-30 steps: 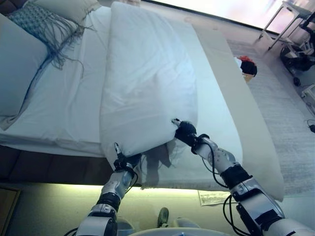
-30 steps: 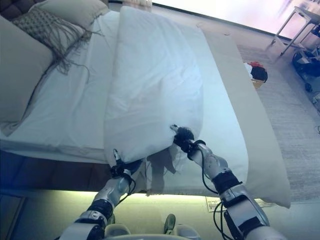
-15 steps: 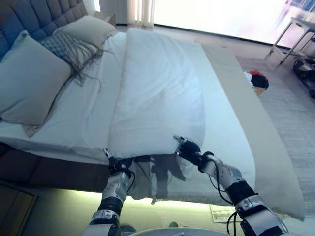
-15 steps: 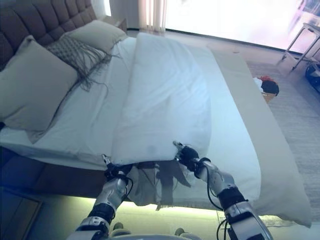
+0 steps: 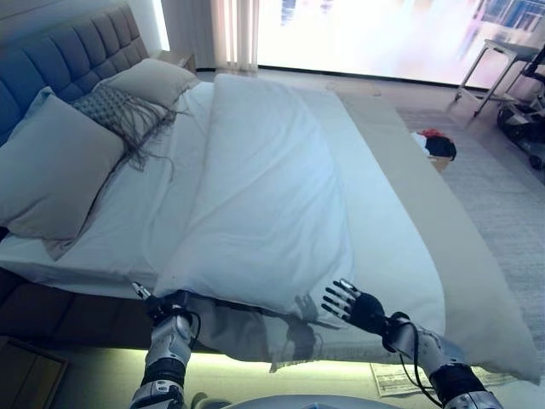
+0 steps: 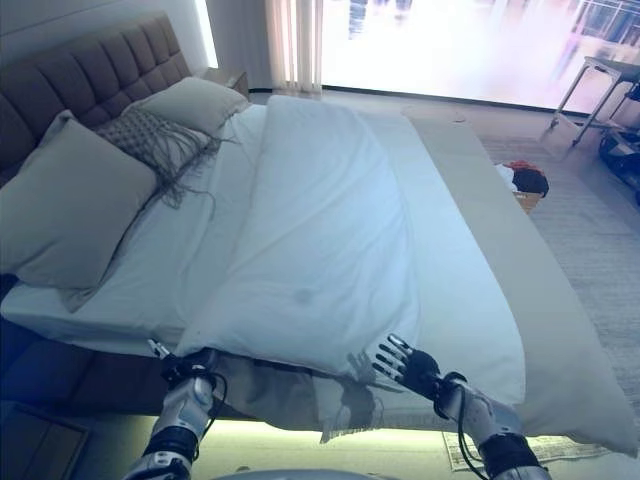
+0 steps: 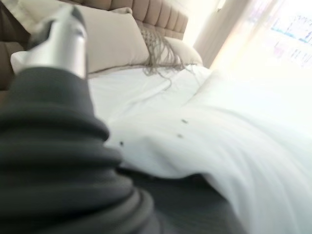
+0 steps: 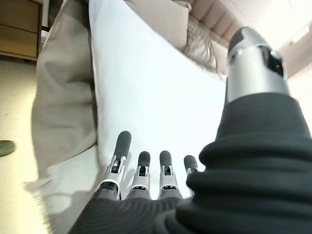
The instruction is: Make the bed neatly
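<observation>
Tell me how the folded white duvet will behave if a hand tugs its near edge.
The folded white duvet probably flops: its near edge sags and creases. Its puffy look suggests lightness. It may slide over the smooth white sheet.

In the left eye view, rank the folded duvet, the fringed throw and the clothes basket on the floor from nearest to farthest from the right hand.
From the open right hand:
1. Duvet, its near edge just ahead of the fingers, mid-bed.
2. Basket, on the rug past the bed's foot end, on the robot's right.
3. Throw, by the pillows at the headboard end, on the robot's left.
</observation>
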Available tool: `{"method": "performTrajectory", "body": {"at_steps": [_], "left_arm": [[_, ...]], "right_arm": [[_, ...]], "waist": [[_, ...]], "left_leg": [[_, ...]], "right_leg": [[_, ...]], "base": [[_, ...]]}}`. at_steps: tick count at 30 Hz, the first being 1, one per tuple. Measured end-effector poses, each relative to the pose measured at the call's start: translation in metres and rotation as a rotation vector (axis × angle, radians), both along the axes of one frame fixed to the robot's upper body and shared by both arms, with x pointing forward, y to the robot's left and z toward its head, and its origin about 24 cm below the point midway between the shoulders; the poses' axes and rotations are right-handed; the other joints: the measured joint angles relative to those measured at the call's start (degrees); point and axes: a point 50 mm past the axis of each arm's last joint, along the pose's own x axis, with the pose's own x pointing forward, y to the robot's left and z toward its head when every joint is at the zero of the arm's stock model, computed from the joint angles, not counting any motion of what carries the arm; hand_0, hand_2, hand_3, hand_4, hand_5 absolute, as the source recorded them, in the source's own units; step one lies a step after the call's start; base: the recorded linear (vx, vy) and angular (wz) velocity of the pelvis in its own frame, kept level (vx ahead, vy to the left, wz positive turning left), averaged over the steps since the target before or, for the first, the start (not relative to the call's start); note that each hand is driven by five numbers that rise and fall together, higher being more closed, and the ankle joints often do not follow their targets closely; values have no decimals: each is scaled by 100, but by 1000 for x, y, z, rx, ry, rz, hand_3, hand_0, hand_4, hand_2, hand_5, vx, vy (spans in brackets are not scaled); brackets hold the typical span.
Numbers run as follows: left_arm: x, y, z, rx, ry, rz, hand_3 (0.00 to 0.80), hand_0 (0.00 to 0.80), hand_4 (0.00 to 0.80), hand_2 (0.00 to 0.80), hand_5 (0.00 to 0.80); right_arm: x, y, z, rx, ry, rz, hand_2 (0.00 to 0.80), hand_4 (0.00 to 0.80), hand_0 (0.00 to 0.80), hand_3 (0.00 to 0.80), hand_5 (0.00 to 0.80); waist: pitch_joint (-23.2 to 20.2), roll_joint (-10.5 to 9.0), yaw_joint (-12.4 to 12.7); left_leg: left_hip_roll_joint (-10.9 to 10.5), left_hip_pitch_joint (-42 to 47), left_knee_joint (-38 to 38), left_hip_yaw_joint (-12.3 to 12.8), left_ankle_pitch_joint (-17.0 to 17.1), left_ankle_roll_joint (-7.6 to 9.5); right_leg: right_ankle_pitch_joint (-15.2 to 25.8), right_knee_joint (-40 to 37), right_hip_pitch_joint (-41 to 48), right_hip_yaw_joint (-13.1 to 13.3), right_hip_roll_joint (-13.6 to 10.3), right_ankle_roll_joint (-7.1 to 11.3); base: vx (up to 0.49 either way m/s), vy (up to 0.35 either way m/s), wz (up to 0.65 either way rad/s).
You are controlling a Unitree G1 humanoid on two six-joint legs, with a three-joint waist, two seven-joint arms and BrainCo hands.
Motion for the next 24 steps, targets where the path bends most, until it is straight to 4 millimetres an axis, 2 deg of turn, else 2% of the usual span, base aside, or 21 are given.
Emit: {"method": "performTrajectory", "body": {"at_steps": [8,9,12,16,18,24], "left_arm": [[-6,2,-3,-2,-40,-18,0,0,0,0,0],[-7,4,-4,-6,-42,-10,0,0,0,0,0],[-10,6,-6,-9,-40,-9,0,0,0,0,0],[-10,10,-4,-6,-56,-10,0,0,0,0,0],[-8,12,-1,-2,-73,-28,0,0,0,0,0],[-10,15,7,95,-96,-114,0,0,0,0,0]], "right_arm": [[-46,-20,-39,-3,221,-57,0,0,0,0,0],[-57,-24,-47,-14,268,-88,0,0,0,0,0],[-68,-32,-53,-16,309,-163,0,0,0,0,0],[-72,-36,-55,-29,311,-202,0,0,0,0,0],[-73,-38,-56,-41,311,-213,0,0,0,0,0],[-70,-39,-56,-44,281,-255,0,0,0,0,0]], "waist": [[-171,158,20],[-182,203,18],[-198,286,25],[-204,347,57],[-202,362,171],[-199,375,366]], "left_leg": [[-38,-4,-17,-26,-4,10],[-34,-9,-22,-45,-8,14],[-32,-16,-24,-107,-16,16],[-41,-85,-24,-173,-20,16],[-38,-86,-23,-202,-33,14],[-84,-133,0,-460,-23,-21]], "right_leg": [[-7,-4,4,-23,-28,16],[-19,-5,2,-29,-33,33],[-18,-5,-1,-36,-44,39],[-11,-8,-17,-67,-50,36],[-10,-8,-19,-115,-56,36],[-26,-10,-13,-267,-72,57]], "base": [[-63,19,1],[-45,16,0],[-45,18,1],[-34,22,3],[-39,22,0],[-45,14,8]]}}
